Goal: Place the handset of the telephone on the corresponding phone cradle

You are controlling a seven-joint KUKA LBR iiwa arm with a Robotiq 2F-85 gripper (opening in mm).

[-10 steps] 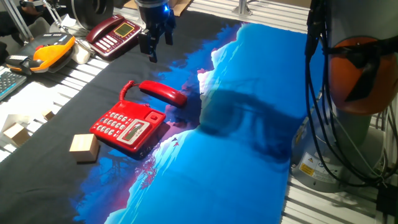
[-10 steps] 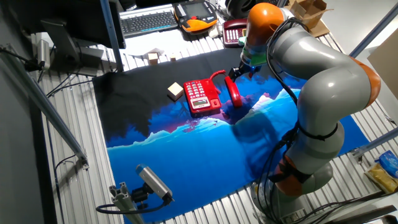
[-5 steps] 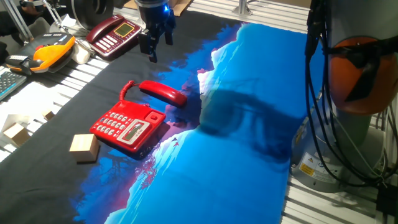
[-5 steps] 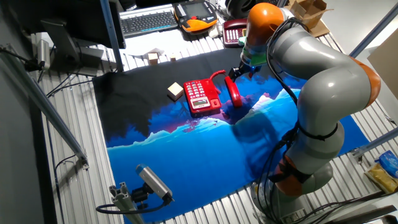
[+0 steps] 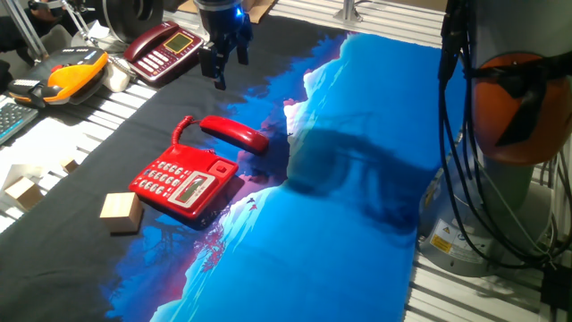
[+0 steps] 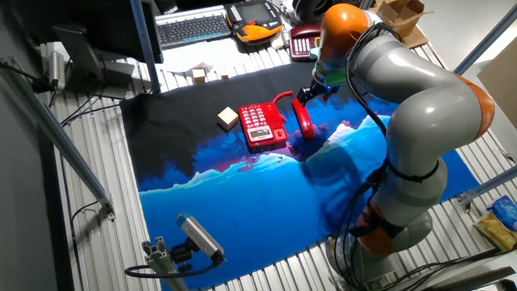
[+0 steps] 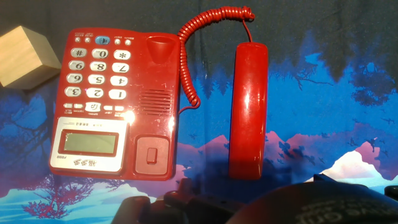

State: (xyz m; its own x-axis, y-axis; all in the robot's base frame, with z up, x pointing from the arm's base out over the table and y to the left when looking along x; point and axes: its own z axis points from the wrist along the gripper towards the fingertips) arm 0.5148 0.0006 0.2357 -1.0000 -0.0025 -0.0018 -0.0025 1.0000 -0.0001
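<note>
One handset [image 7: 247, 112] lies beside the telephone [image 7: 115, 106] — tool [image 5: 221, 64] hovers apart.

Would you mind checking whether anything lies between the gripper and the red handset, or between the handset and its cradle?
Nothing visible does. The gripper hangs in open air above the handset, which lies on the cloth beside the telephone. Only the coiled cord runs between them, and the cradle is bare.
</note>
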